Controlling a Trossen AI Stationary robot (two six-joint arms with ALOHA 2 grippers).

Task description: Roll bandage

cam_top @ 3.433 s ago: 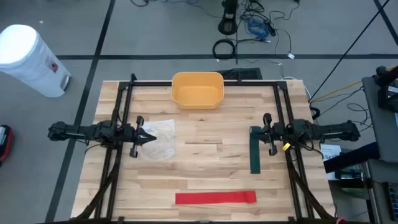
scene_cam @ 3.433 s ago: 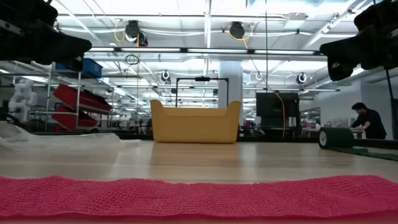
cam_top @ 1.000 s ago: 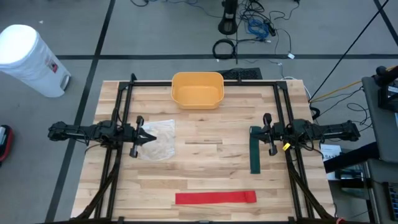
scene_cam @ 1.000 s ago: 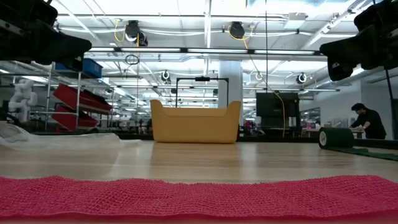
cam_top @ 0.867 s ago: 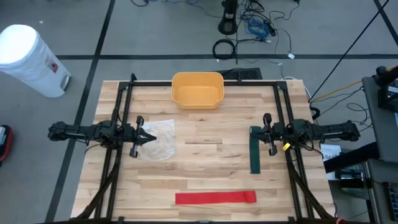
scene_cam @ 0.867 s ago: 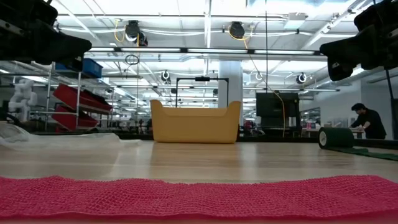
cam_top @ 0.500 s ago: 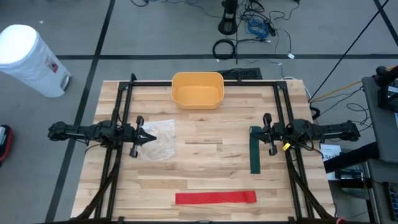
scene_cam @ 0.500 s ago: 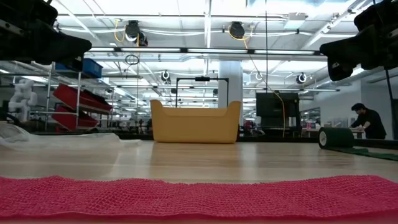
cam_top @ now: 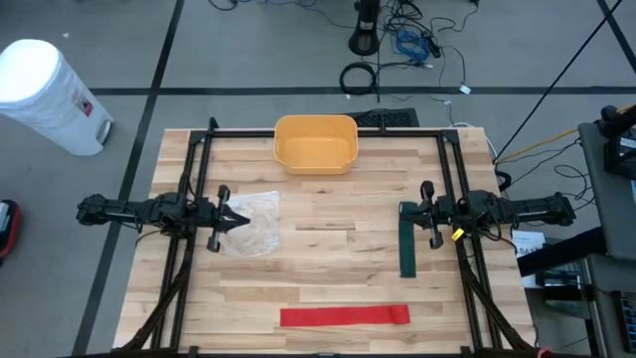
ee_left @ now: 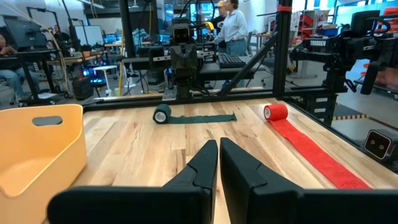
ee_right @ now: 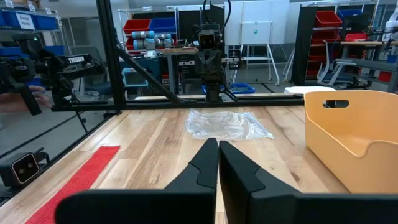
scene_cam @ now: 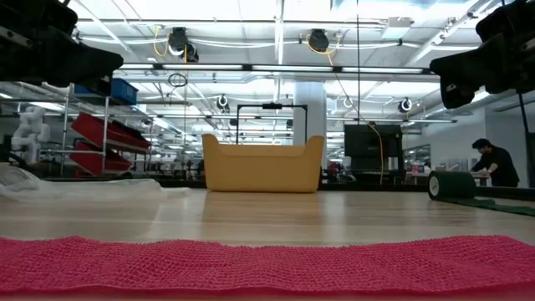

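Bandages are laid out flat on the wooden worktop [cam_top: 328, 268]. The red bandage [cam_top: 344, 316] is stretched along the near edge, mostly unrolled, with a small rolled end seen in the left wrist view [ee_left: 275, 112]. The green bandage [cam_top: 407, 242] is laid on the right side, just beside the right end effector [cam_top: 418, 212], with its rolled end toward the far side of the worktop [ee_left: 162, 114] and its strip running toward the near edge.

The left end effector [cam_top: 241, 219] is held above a clear plastic bag [cam_top: 253, 224] on the left side of the worktop; its fingers [ee_left: 199, 167] are brought almost together, with only a narrow slit between them, and nothing is gripped. The right end effector's fingers [ee_right: 205, 163] are pressed together, and nothing is held there either. Both arms are raised off the surface, as seen in the low view, and are pointed toward each other across the worktop.

A yellow bin [cam_top: 315, 143] is placed at the far edge, in the middle. A white cylindrical container [cam_top: 48, 91] is stood on the floor beyond the far left corner. A person [scene_cam: 493, 161] is seen in the room behind, at the right of the low view.
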